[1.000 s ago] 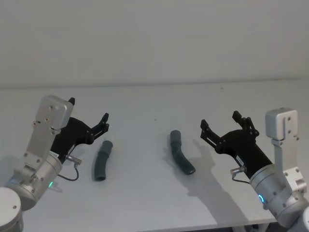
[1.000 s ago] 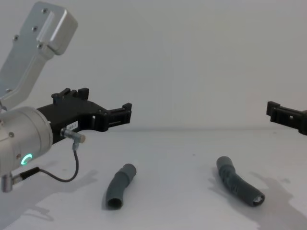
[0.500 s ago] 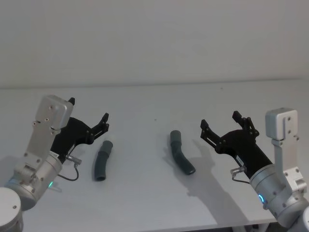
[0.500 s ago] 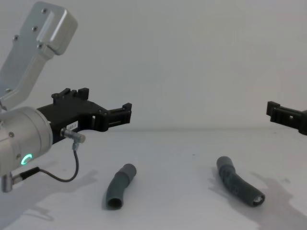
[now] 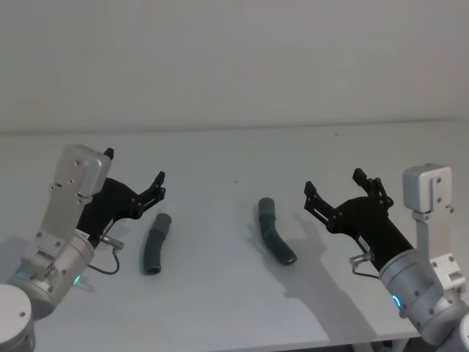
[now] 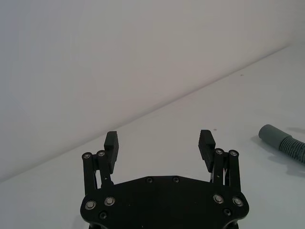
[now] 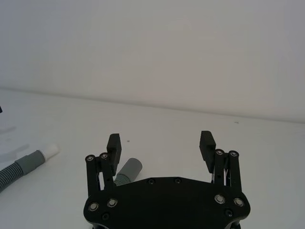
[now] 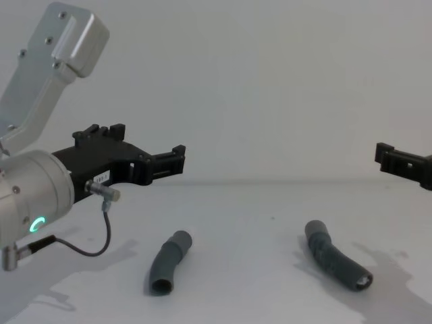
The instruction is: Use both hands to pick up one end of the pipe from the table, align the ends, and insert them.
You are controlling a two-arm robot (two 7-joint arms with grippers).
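1. Left hand (image 5: 134, 165), lower left of frame: fingers spread, empty, above the desk (image 5: 220, 301).
2. Right hand (image 5: 333, 182), lower right: fingers spread, empty.
3. Left pipe (image 5: 154, 244) lies flat beside the left hand, long axis near-to-far.
4. Right pipe (image 5: 274, 231), centre: diagonal, near end toward lower right.

Left hand (image 5: 135, 166) and right hand (image 5: 334, 182): black, long-fingered, screw-studded.

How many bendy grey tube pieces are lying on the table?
2. The left tube piece lies on the table by the open left claw; the right tube piece lies by the open right claw. They do not touch. None looks hidden.
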